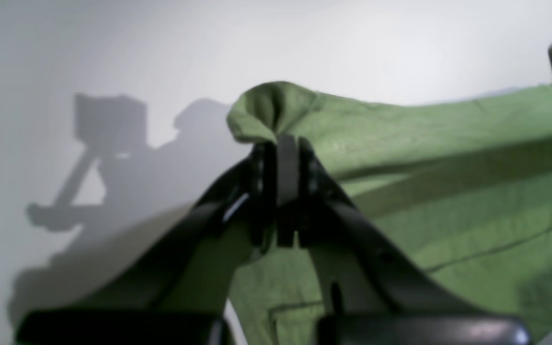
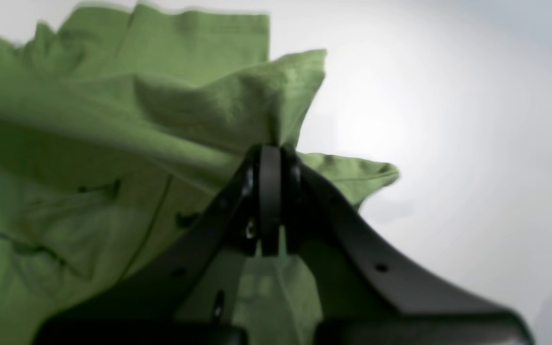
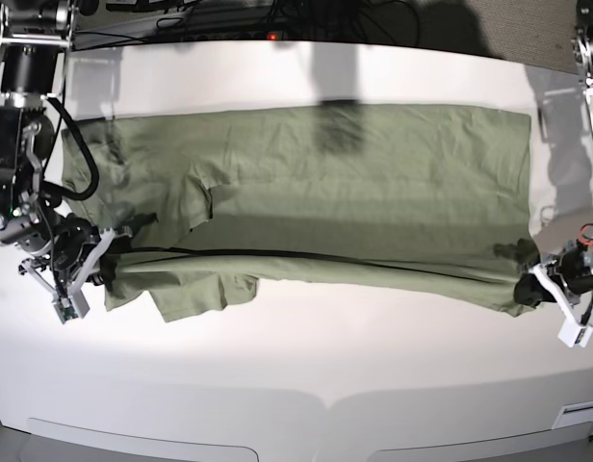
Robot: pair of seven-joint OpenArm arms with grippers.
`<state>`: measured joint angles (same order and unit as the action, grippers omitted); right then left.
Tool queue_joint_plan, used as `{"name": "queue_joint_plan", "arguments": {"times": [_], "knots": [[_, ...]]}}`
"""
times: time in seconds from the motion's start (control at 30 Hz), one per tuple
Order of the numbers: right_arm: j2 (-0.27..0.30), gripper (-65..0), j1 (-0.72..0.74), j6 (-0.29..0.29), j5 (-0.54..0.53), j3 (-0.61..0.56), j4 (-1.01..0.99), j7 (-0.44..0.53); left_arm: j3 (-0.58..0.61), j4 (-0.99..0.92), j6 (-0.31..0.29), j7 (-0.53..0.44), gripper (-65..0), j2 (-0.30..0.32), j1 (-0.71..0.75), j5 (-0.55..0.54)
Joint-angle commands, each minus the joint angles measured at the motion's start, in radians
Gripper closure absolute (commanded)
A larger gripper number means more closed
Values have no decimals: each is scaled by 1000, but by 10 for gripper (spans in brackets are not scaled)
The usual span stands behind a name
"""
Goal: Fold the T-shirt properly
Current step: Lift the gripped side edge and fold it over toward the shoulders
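Note:
The sage-green T-shirt (image 3: 354,173) lies spread lengthwise across the white table (image 3: 296,366). Its near edge is pulled into a taut line between my two grippers. At the right of the base view, my left gripper (image 3: 526,286) is shut on a bunched corner of the T-shirt (image 1: 448,191); in its wrist view the left gripper (image 1: 286,143) pinches a puckered fold. My right gripper (image 3: 109,260), at the left, is shut on the other end. In the right wrist view the T-shirt (image 2: 89,143) rises in a peak above the right gripper (image 2: 270,152). A sleeve (image 3: 193,296) hangs below the taut edge.
Cables and equipment (image 3: 229,14) line the table's far edge. Both arm columns (image 3: 17,106) stand at the table's ends. Bare white tabletop lies between the shirt and the front edge.

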<state>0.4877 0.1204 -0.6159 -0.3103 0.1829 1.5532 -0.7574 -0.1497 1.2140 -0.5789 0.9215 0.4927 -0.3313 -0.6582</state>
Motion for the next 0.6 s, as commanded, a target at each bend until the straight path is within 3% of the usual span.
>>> {"name": "queue_joint_plan", "arguments": {"times": [0.0,0.23,0.37,0.57], "knots": [[19,0,1,18,-2,8,45,24,-27,46,-3,-4,0,21,-3,-35],[19,0,-104,103,66,8,192,24,-80,196,-3,59,0,22,119,-109],[19,0,-139,121,84,8,240,15,-80,247,13,63,0,24,149,-108],[19,0,-175,139,155,8,291,-28,-80,273,30,177,0,24,149,-109]]}}
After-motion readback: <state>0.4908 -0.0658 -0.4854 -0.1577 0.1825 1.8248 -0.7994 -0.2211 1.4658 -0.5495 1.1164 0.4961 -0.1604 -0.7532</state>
